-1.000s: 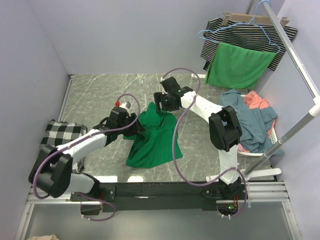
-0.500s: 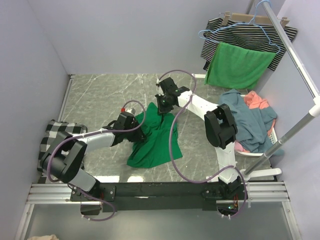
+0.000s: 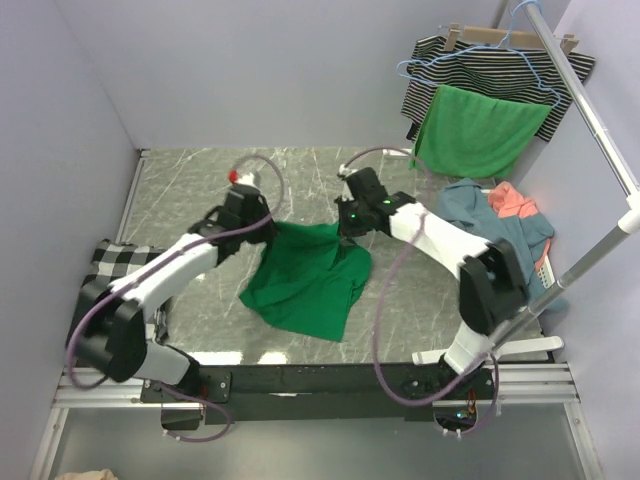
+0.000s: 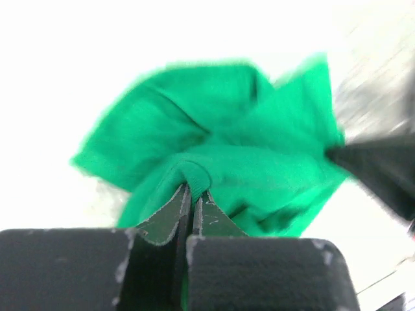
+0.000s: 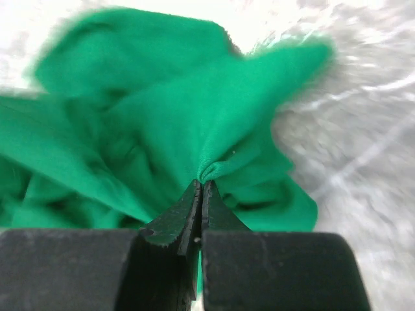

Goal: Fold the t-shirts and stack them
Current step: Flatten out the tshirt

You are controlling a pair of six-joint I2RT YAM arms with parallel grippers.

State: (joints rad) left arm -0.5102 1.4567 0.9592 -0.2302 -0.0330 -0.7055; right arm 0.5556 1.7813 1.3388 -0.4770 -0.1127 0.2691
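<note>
Pressing together on cloth: left gripper (image 4: 192, 192) pinching fold of green t-shirt (image 3: 305, 275), right gripper (image 5: 201, 184) pinching another bunch. Held edge stretching left-right across frame centre between them — body trailing toward lower frame over table (image 3: 190, 180). Wrist views showing pinches close; top view alone showing spread, both arms reaching equally.
</note>
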